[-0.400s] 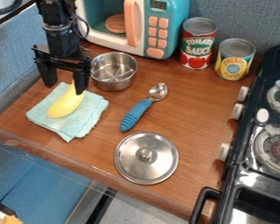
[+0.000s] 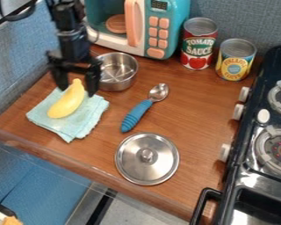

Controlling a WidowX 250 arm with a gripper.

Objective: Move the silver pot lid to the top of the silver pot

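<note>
The gripper (image 2: 77, 90) hangs at the upper left, its two fingers spread apart over the top end of the yellow banana-like toy, with nothing held between them. Just right of it stands the silver pot (image 2: 118, 71), upright and uncovered, its left side partly behind the gripper. The silver pot lid (image 2: 147, 159) lies knob up on the wooden counter near the front edge, well below and to the right of the gripper.
The yellow toy (image 2: 66, 104) rests on a light blue cloth (image 2: 75, 125). A blue-handled spoon (image 2: 138, 113) lies between pot and lid. Behind are a toy microwave (image 2: 160, 26) and two cans (image 2: 196, 44); a stove (image 2: 266, 118) borders the right.
The gripper has moved a little to the right, closer to the pot, and its fingertips have shifted off the yellow toy's side. The pot, lid and other objects have not moved.
</note>
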